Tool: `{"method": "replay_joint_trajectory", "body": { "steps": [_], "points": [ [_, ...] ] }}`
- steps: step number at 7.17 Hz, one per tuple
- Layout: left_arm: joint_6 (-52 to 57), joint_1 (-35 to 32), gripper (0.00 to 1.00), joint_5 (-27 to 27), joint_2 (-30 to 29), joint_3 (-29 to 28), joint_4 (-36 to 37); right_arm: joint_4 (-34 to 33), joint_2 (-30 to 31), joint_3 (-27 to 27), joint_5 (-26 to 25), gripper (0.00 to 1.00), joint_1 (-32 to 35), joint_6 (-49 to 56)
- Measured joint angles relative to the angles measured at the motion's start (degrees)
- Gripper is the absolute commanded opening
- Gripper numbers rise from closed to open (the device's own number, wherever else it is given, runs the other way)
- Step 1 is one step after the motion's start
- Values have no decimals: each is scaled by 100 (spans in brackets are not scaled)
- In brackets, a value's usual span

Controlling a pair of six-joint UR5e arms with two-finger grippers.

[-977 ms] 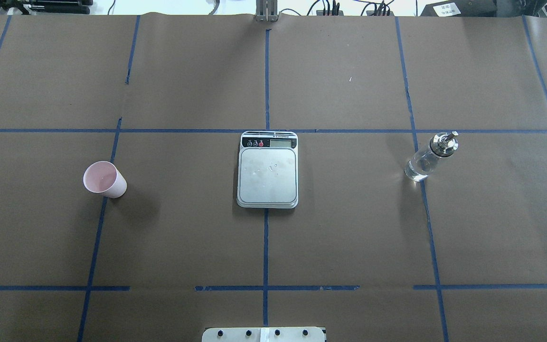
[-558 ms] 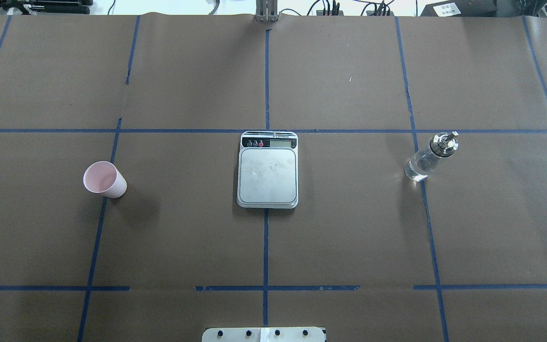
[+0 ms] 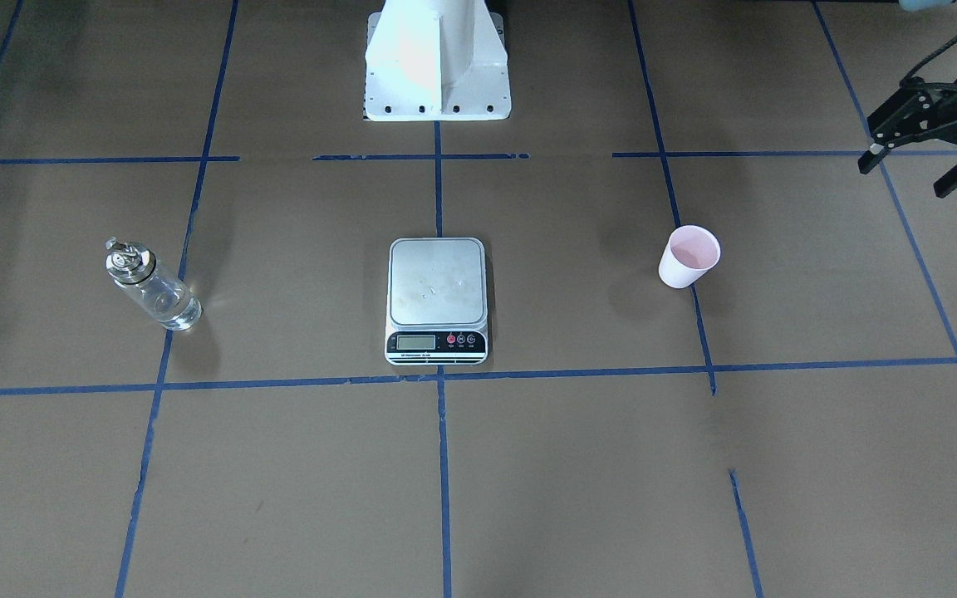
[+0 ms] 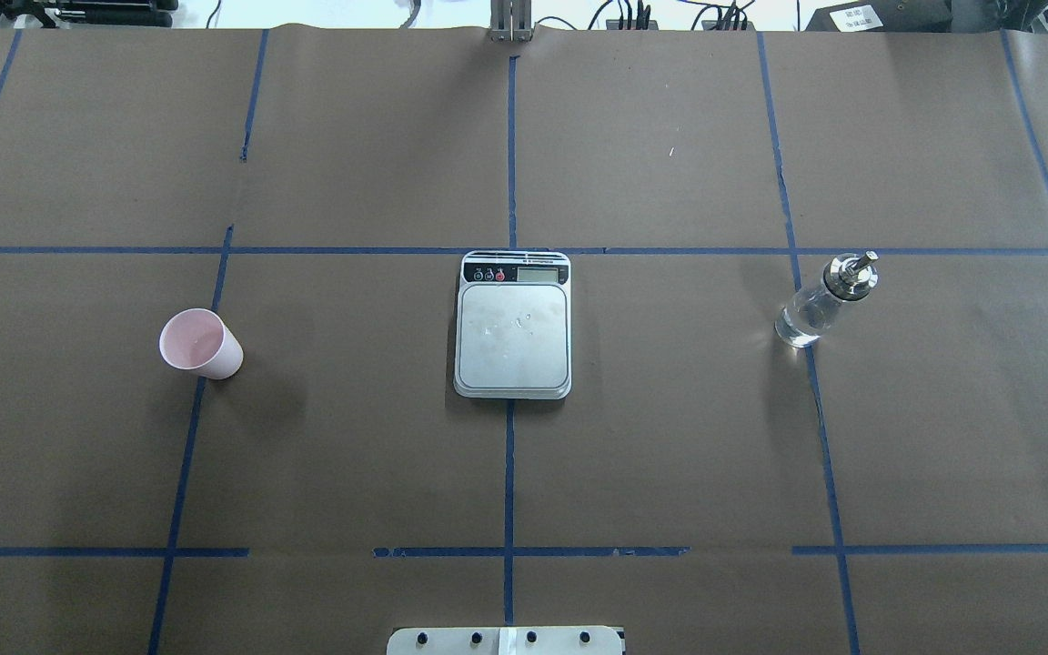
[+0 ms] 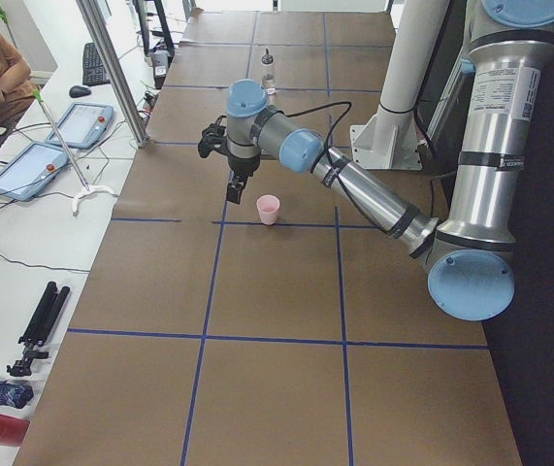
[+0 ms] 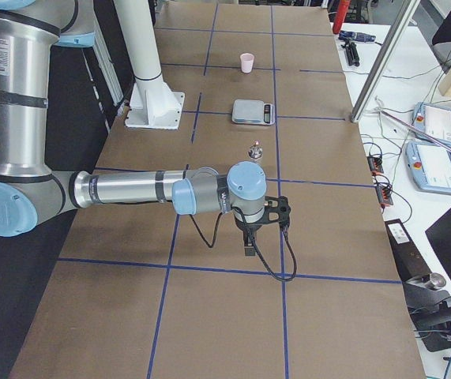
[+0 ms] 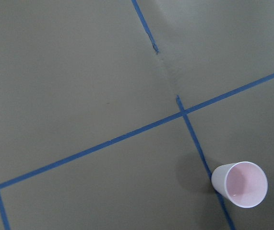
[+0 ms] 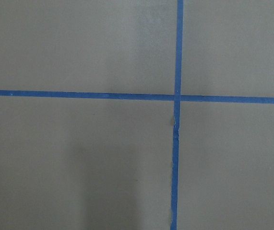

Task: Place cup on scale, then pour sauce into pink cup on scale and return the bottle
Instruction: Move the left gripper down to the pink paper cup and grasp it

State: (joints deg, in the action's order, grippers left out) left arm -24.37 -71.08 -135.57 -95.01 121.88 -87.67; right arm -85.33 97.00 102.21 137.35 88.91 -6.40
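The cup [image 3: 689,256] is stood upright on the desk [image 3: 279,465], well apart from the scale [image 3: 437,282]. The left gripper [image 3: 904,178] is held near it, fingers released, presumably for grasping. The right gripper [image 6: 249,245] is open too, far from the cup.

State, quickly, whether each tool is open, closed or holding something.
Left tool: open, holding nothing.
Right tool: open, holding nothing.

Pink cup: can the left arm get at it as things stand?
Probably yes. The cup stands upright and alone, nothing near it; the left tool hangs open off to its outer side, with only bare table between them.
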Motion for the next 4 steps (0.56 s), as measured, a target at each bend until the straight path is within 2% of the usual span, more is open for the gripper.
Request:
{"method": "replay_joint_trajectory", "body": {
  "steps": [2, 4],
  "points": [
    [-1800, 802, 100, 604, -17, 243, -93, 9, 21, -35, -14, 100, -5, 23],
    [-3156, 1641, 100, 1376, -11, 252, -389, 19, 55, -93, -24, 100, -5, 59]
  ]
}}
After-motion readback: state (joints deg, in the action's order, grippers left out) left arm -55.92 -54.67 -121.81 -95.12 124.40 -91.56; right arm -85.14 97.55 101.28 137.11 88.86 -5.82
